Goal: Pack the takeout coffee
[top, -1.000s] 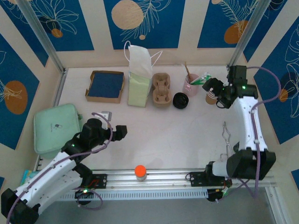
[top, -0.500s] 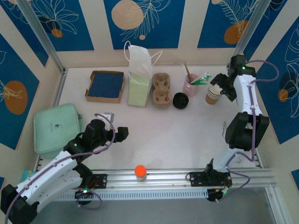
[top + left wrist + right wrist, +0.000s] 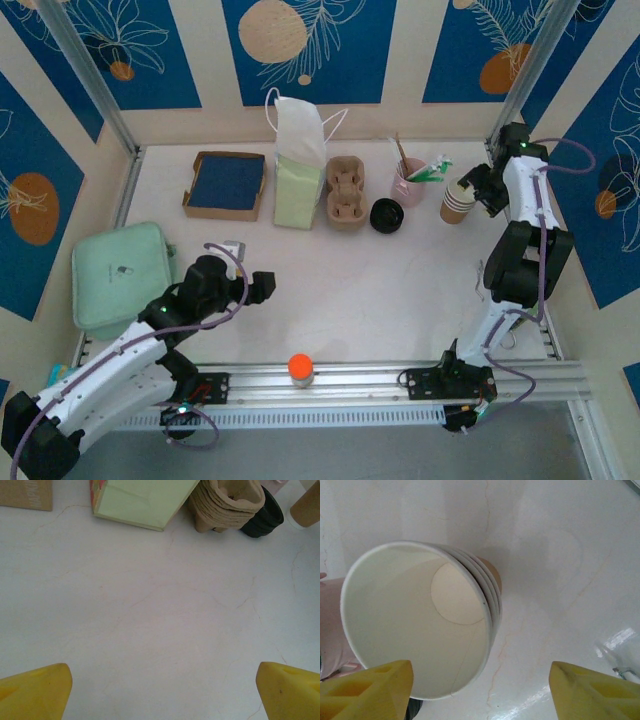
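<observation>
Straddling the paper cup stack's rim, the right pincer (image 3: 480,675) stands open, not gripping; the left pincer (image 3: 162,672) gapes empty.

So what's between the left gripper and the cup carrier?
Nothing. In the left wrist view, bare table stretches from the left gripper up to the carrier; the top view shows the same.

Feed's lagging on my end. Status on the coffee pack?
Left gripper open, over the table. Right gripper open, straddling the paper cup stack's rim, no grip yet. Pink stirrer cup close beside the stack.
</observation>
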You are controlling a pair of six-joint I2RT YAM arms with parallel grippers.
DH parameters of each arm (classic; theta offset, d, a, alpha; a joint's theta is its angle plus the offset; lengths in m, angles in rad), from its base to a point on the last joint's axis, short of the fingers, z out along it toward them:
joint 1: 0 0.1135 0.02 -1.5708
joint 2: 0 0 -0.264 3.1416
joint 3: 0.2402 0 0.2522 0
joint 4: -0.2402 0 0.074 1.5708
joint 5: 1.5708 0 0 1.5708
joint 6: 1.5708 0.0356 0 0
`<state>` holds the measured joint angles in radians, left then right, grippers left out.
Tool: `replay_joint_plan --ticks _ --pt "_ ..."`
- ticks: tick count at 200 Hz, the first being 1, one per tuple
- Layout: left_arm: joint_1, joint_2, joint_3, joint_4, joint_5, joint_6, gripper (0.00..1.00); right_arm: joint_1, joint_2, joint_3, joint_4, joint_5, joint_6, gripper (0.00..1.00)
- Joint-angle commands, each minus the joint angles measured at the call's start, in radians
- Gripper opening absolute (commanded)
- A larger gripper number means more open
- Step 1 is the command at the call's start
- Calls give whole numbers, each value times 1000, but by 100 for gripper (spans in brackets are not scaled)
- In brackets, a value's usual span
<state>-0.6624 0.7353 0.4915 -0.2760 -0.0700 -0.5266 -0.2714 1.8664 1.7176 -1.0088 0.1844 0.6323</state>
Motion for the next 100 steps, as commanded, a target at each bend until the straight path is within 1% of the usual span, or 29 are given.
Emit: replay_joint_plan --ticks 1,6,13,23,54,86,100 --pt "-10 2 -14 17 -23 -4 94 5 6 34 -2 10 9 68" --pt "-11 3 -14 17 -25 -3 94 5 9 36 1 12 8 67" --pt "-12 4 -15 17 -27 -3 94 5 14 38 4 11 5 62" --pt "-12 4 -15 15 -28 -2 94 5 20 45 4 9 4 60" --pt "-12 4 -14 14 -36 -2 94 6 37 53 2 18 3 54" --pt "-12 6 -13 15 -37 -3 94 6 51 53 10 21 1 51" --pt "-11 4 -11 11 -39 -2 95 6 59 56 10 20 3 47"
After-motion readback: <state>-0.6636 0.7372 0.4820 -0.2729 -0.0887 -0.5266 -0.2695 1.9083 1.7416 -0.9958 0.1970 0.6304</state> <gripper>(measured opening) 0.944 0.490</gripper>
